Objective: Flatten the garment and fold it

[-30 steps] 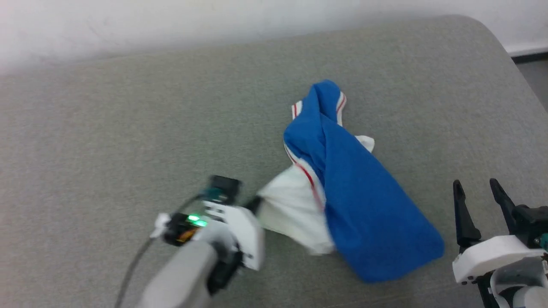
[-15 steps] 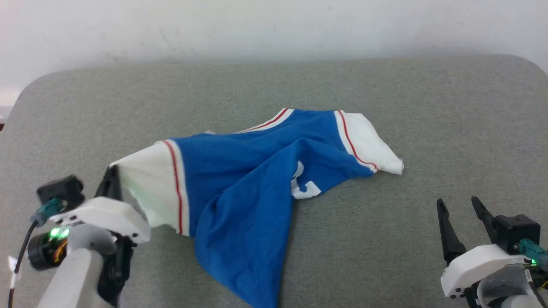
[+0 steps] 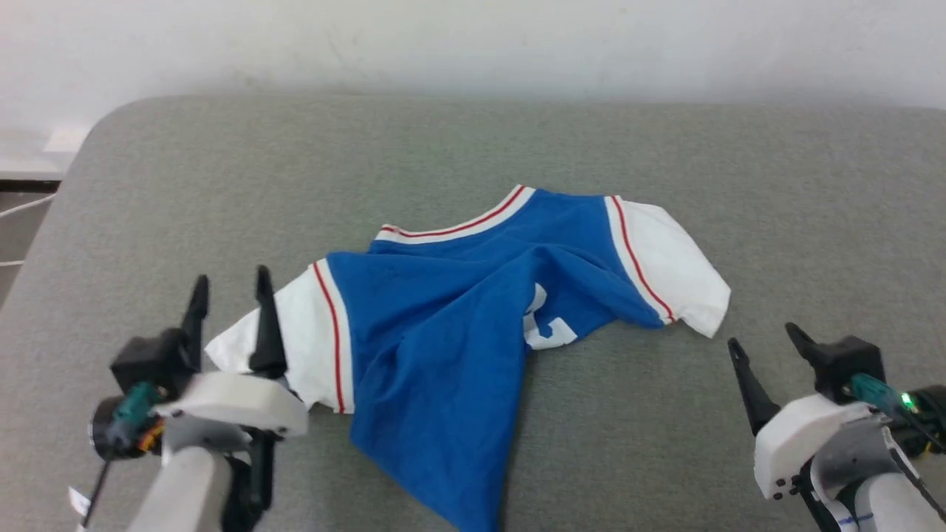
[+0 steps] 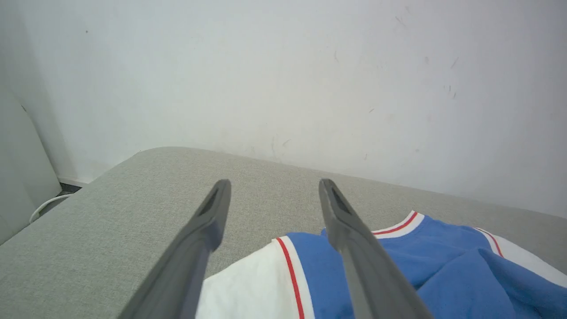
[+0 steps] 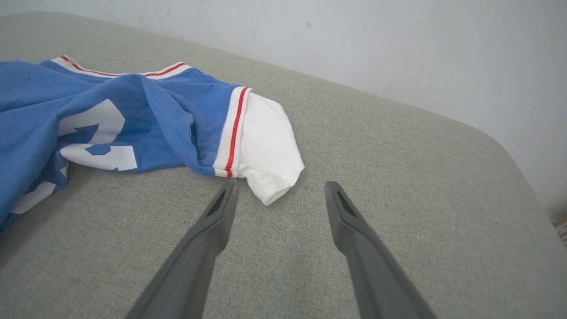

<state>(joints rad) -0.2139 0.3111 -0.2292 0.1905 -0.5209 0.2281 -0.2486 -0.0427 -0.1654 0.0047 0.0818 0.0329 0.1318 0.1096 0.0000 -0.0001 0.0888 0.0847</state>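
- Released since half a second ago, the white left sleeve lies loose. The garment (image 3: 473, 310) sits mid-surface with its collar toward the wall, its blue body bunched in a diagonal ridge and its hem running off the head view's bottom edge.
- The left gripper (image 3: 230, 277) is spread wide and empty over that sleeve. The right gripper (image 3: 761, 335) is also wide and empty, just short of the other sleeve.
- Likely trouble: folding now would lock the ridge in, and a pinch at the bunch may catch two layers and drag the whole shirt.
- The grey fabric surface (image 3: 665, 148) has rounded corners and looks grippy — sliding could rumple the cloth. A plain white wall (image 3: 473, 37) stands behind.
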